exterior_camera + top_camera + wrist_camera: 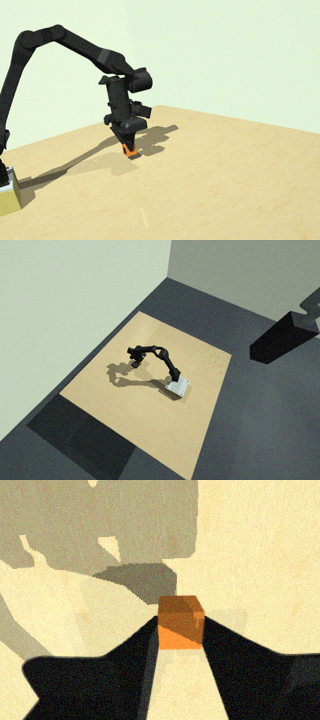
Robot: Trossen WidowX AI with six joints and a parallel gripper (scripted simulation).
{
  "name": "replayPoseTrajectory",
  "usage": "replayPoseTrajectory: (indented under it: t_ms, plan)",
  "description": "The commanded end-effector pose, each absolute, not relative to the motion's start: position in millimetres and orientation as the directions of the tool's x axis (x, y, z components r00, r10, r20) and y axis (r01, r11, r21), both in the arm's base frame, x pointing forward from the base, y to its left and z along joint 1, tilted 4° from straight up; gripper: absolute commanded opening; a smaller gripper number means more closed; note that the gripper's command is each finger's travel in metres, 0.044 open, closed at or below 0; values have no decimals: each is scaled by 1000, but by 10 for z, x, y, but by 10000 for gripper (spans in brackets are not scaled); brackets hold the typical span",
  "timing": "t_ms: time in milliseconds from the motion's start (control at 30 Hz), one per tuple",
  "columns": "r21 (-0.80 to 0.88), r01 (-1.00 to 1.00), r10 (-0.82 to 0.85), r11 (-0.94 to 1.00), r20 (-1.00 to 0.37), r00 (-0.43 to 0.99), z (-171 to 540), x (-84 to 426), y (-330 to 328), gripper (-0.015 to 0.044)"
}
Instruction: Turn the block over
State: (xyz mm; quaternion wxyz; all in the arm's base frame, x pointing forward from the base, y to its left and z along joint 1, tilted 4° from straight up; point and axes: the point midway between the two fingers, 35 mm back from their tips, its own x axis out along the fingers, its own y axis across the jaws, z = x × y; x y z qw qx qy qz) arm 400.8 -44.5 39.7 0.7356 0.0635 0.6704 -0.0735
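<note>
The orange block (pixel 140 364) (pixel 131 153) (pixel 175 641) is a small cube. Its dark square mark (pixel 124 150) is on a side face, turned toward the arm's base in the exterior view; the mark is not seen in the wrist view. My gripper (pixel 129 149) (pixel 180 622) points down and is shut on the block, one finger on each side. The block appears to be just above the wooden table (pixel 160 420) (pixel 232 180) (pixel 275 530), with a dark shadow close by. Its underside is hidden.
The arm's base stands on a box with a white top (pixel 179 388) and a yellow side (pixel 9 202). Small black specks (pixel 219 359) dot the table near its right corner in the top view. A large dark box (pixel 281 338) is beyond the table.
</note>
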Motion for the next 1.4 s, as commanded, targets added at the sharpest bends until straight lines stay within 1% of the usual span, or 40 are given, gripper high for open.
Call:
replayPoseTrajectory:
  t_ms: [0, 100, 567, 1200, 1367]
  plan:
    - [-1, 191, -21, 982, -994, 103, 501, 4022, -441, 0]
    - [-2, 191, -26, 982, -992, 124, 487, 4030, -442, 0]
    - [-4, 188, -64, 982, -946, 316, 399, 4070, -444, 0]
    - [-2, 191, -109, 982, -825, 555, 386, 3996, -434, 0]
    - [-1, 191, -112, 982, -813, 572, 390, 3984, -433, 0]
